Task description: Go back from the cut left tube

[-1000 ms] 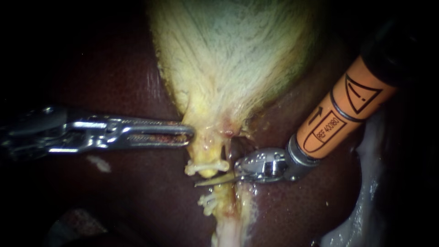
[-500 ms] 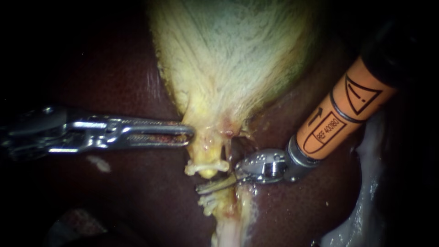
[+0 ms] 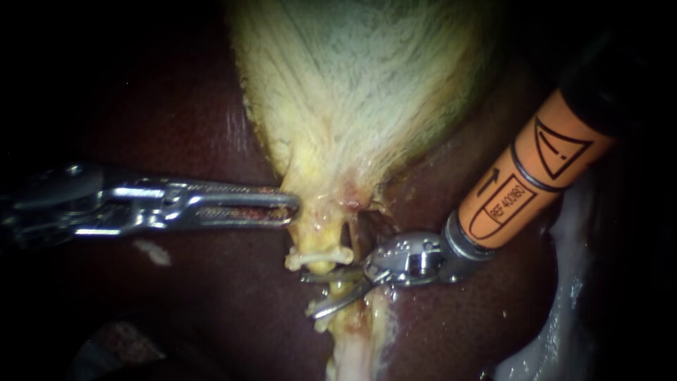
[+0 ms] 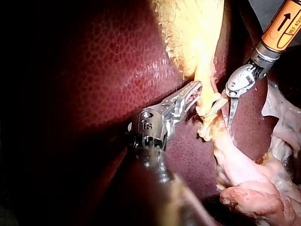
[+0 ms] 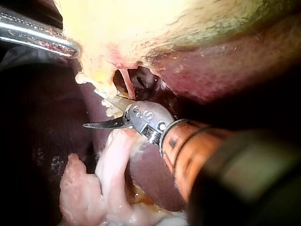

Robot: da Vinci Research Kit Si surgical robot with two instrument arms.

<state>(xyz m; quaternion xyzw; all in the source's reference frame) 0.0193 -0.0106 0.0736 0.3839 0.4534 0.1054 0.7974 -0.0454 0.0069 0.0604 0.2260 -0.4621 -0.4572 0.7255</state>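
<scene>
Dark surround (image 3: 63,63) (bright middle only)

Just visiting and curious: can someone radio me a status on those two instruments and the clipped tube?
Left instrument jaws shut on gallbladder. Right instrument blades open, straddling left tube between clips. Nothing blocking its way back.

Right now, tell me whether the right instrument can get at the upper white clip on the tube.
Probably yes: the right instrument, jaws open, sits right beside the upper clip, nothing between them. The left instrument grips the gallbladder clear of that path.
</scene>
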